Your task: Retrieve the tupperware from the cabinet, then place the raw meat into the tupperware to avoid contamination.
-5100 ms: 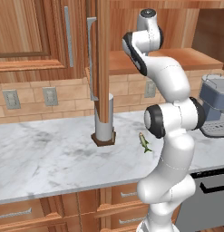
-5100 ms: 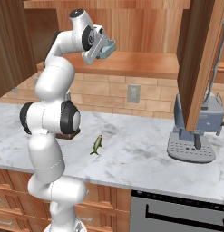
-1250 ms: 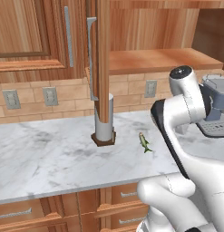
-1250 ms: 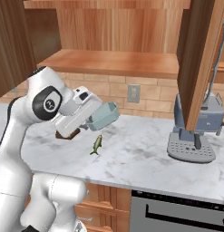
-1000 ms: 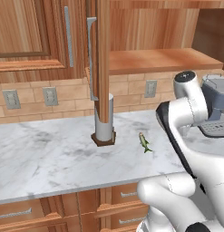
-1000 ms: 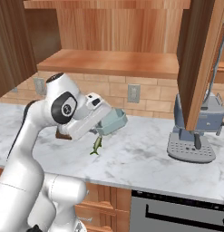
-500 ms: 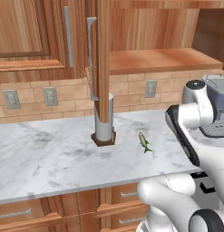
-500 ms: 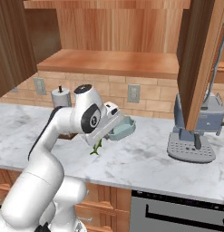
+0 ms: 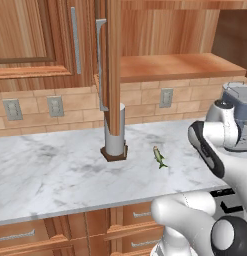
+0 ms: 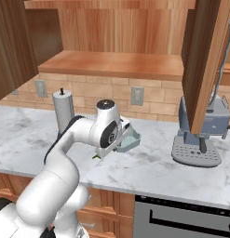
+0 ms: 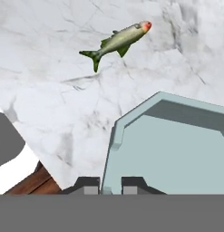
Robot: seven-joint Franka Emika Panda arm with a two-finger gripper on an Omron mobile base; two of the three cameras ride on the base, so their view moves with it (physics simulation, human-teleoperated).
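The pale blue-grey tupperware point(image 11: 172, 149) hangs low over the marble counter, and my gripper point(image 11: 109, 185) is shut on its near rim, one fingertip on each side of the wall. In the right base view the tupperware point(image 10: 129, 141) sits at the end of my bent arm, just above the counter. The raw meat point(image 11: 118, 41), a small greenish fish, lies flat on the marble a short way beyond the tub's rim. It also lies on the counter point(image 9: 159, 156) left of my arm. The cabinet point(image 10: 111, 62) stands open, its door point(image 9: 113, 65) swung out edge-on.
A paper towel roll point(image 9: 115, 131) stands on a dark base left of the fish. A grey-blue coffee machine point(image 10: 200, 139) occupies the counter's right end, under the other open door point(image 10: 207, 60). Wall outlets point(image 9: 55, 106) line the brick backsplash. Drawers point(image 9: 135, 225) run below the counter edge.
My arm has swung down and to the right, carrying the tupperware from cabinet-shelf height to just above the counter beside the fish. The fish has not moved.
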